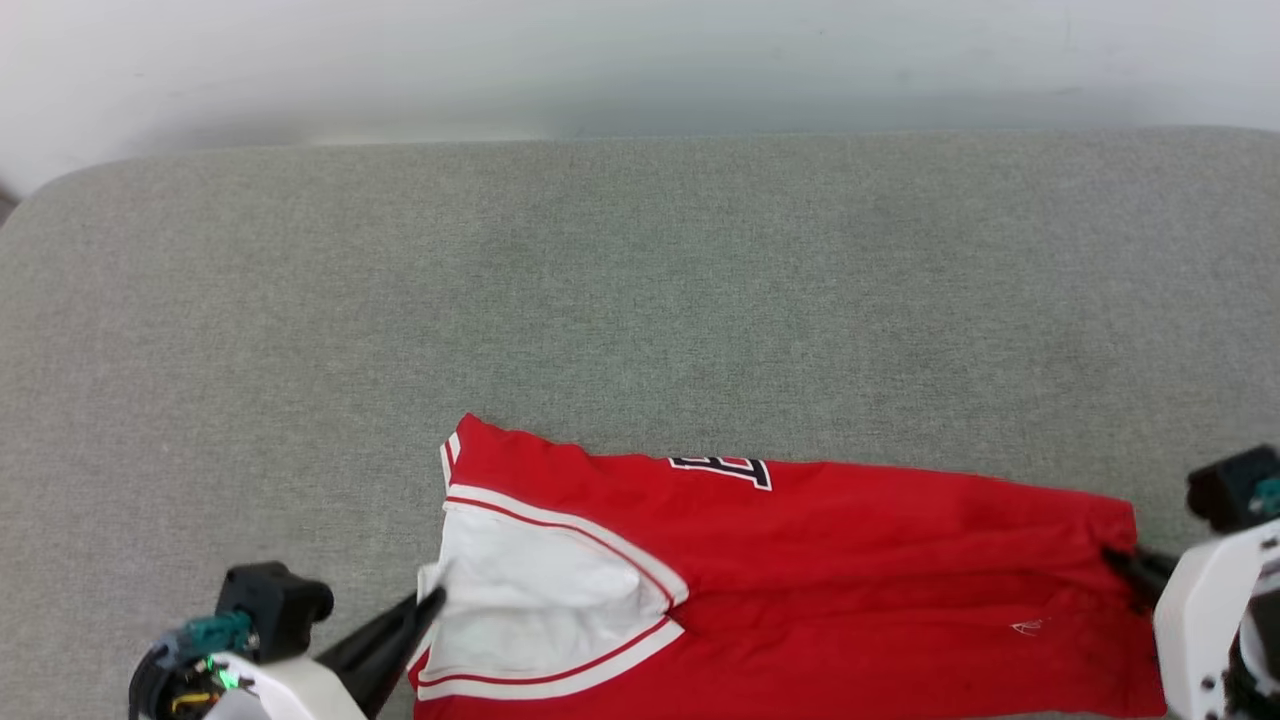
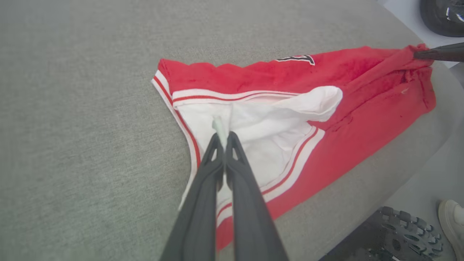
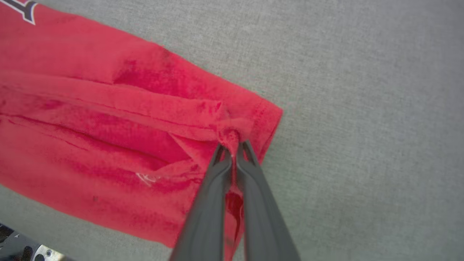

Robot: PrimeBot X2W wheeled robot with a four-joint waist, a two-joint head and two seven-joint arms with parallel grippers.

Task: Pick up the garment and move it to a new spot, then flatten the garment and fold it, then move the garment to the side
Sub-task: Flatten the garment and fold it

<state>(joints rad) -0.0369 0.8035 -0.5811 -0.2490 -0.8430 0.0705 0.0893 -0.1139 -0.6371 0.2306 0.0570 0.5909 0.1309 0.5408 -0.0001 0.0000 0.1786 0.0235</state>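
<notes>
- Grey fabric surface: wide and padded, with a pale wall behind it.
- Garment: red, folded into a long band that runs left to right. It lies flat on the surface along the edge nearest the robot.
- White sleeve: on top at the garment's left end, with red-white striped trim around it.
- Left gripper: fingers pinched together on a fold of the white sleeve cloth.
- Right gripper: fingers clamped on a bunched bit of red hem at the garment's right end.
- Black-and-white print: partly showing at the far fold edge, letters cut off.
</notes>
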